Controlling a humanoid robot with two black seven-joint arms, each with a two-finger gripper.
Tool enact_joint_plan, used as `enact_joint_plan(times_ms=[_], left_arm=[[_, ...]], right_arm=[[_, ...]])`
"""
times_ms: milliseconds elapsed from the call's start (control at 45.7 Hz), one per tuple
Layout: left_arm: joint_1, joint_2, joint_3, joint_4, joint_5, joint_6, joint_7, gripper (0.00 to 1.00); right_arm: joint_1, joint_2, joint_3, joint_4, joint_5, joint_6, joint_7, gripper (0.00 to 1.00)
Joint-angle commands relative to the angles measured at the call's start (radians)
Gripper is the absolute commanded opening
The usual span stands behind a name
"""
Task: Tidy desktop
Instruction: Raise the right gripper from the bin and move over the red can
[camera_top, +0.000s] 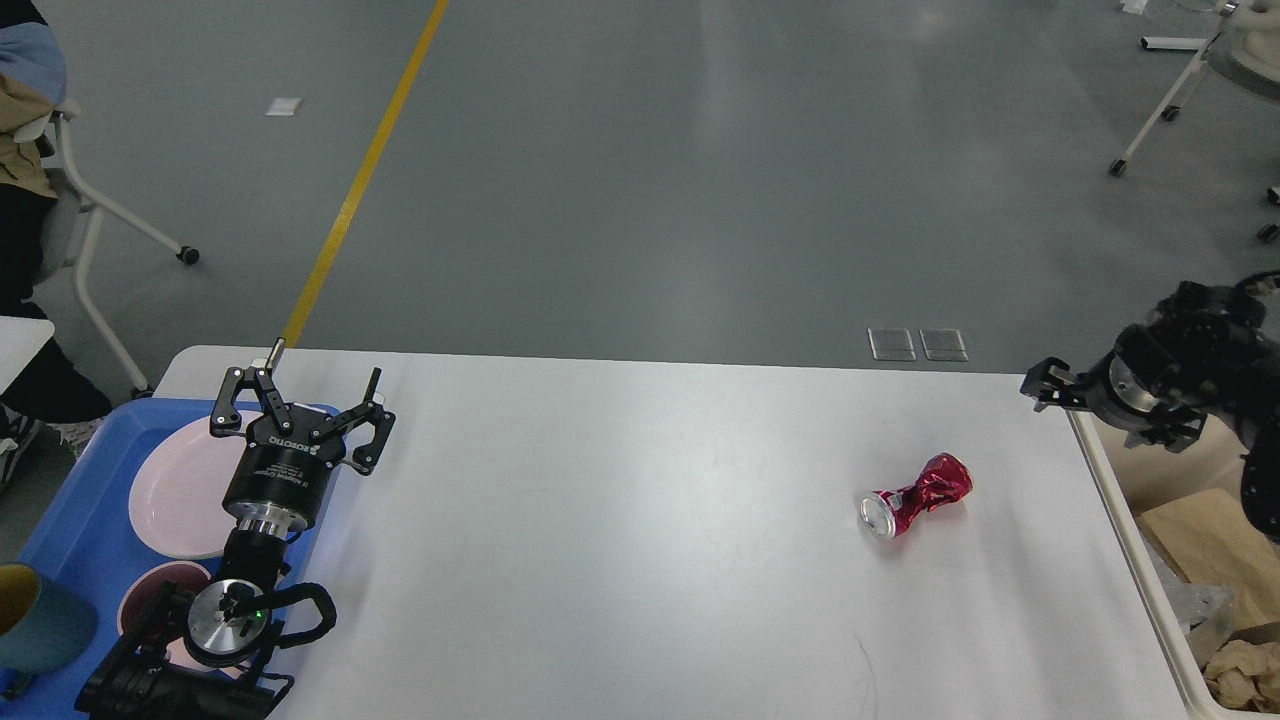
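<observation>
The white desktop (620, 520) fills the lower half of the head view. A crushed red can (917, 495) lies on its side on the right part, silver end toward me. My left gripper (322, 366) hovers at the far left over the tray's edge, fingers spread open and holding nothing. My right gripper (1048, 386) hangs at the desktop's far right corner, up and to the right of the can and apart from it. It is dark, its fingers spread open.
A blue tray (70, 510) at the left edge holds a pink plate (180, 490), a pink bowl (150, 595) and a teal cup (35, 620). A beige bin (1140, 545) with crumpled paper stands against the right edge. A chair is at far left.
</observation>
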Motion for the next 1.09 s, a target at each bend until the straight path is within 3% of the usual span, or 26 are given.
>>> enact_joint_plan(times_ms=[0,394,591,788,1073], left_arm=[[0.0,0.0,0.0,0.0,0.0,0.0,0.0,0.96],[-0.002,0.0,0.0,0.0,0.0,0.0,0.0,0.96],[0.0,0.0,0.0,0.0,0.0,0.0,0.0,0.96],[0.0,0.0,0.0,0.0,0.0,0.0,0.0,0.96],[0.0,0.0,0.0,0.0,0.0,0.0,0.0,0.96]], right_arm=[[0.241,-0.001,-0.01,0.316,-0.009,-0.039,-0.008,1.0],[0.867,0.014,-0.16,1.046,0.001,-0.087,-0.014,0.97],[1.089,-0.001,-0.162,1.278,0.038,-0.07,-0.014,0.92],[1.134,-0.036,-0.146,1.315,0.043,-0.084,-0.014,0.94],[0.971,-0.042,-0.163,1.225,0.076,-0.185,-0.014,0.94]])
